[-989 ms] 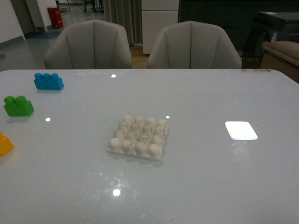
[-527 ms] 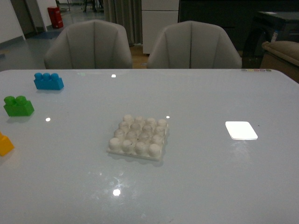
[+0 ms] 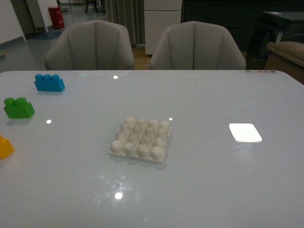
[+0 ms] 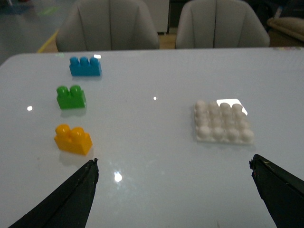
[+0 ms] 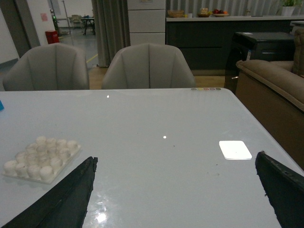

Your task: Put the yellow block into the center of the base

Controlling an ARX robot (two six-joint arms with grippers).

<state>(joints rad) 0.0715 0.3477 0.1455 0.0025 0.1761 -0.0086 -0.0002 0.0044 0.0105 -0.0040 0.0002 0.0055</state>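
Observation:
The yellow block (image 3: 5, 147) lies at the table's left edge, cut off in the front view; the left wrist view shows it whole (image 4: 72, 139), with two studs. The white studded base (image 3: 140, 139) sits mid-table and also shows in the left wrist view (image 4: 222, 121) and the right wrist view (image 5: 41, 158). My left gripper (image 4: 174, 166) is open and empty above the table, with the yellow block just beyond its one fingertip. My right gripper (image 5: 175, 164) is open and empty, the base off to one side of it. Neither arm shows in the front view.
A green two-stud brick (image 3: 18, 108) and a blue three-stud brick (image 3: 49, 82) lie at the table's left, beyond the yellow block. A bright white square patch (image 3: 245, 132) lies to the right of the base. Two grey chairs (image 3: 90, 45) stand behind the table.

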